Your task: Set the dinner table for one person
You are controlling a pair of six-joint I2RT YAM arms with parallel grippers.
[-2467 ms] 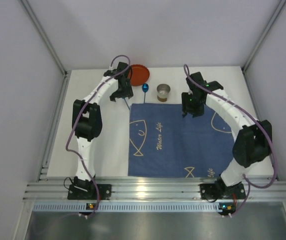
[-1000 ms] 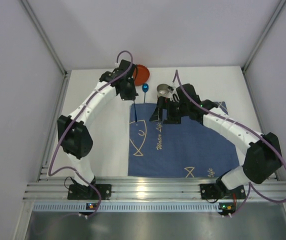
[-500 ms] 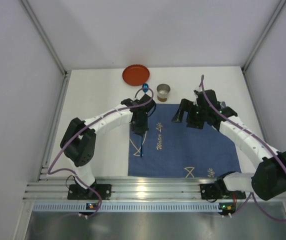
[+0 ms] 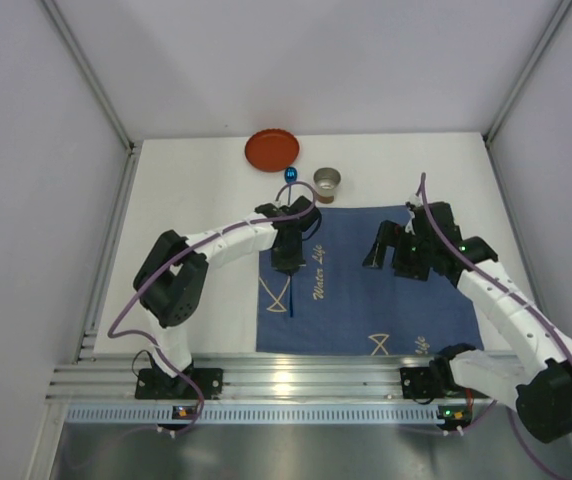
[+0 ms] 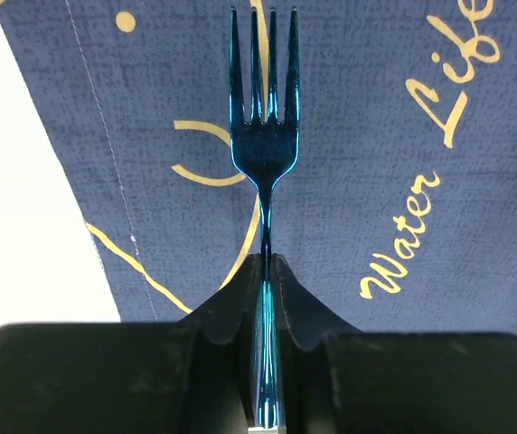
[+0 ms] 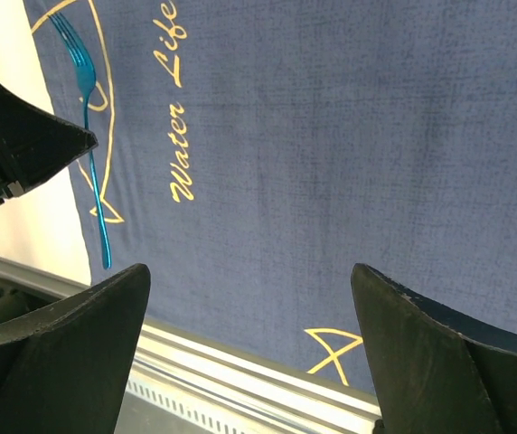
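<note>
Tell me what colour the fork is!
The fork is shiny metallic blue. The left wrist view shows it best, close up against the dark blue cloth.

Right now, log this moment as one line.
left gripper: shut on fork over placemat | right gripper: open, empty | plate, cup: beyond placemat

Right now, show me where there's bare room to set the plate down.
The placemat centre, between the blue fork and the right gripper, is bare. So is the dinner table left of the mat. The far edge is crowded: red plate, spoon, cup.
</note>
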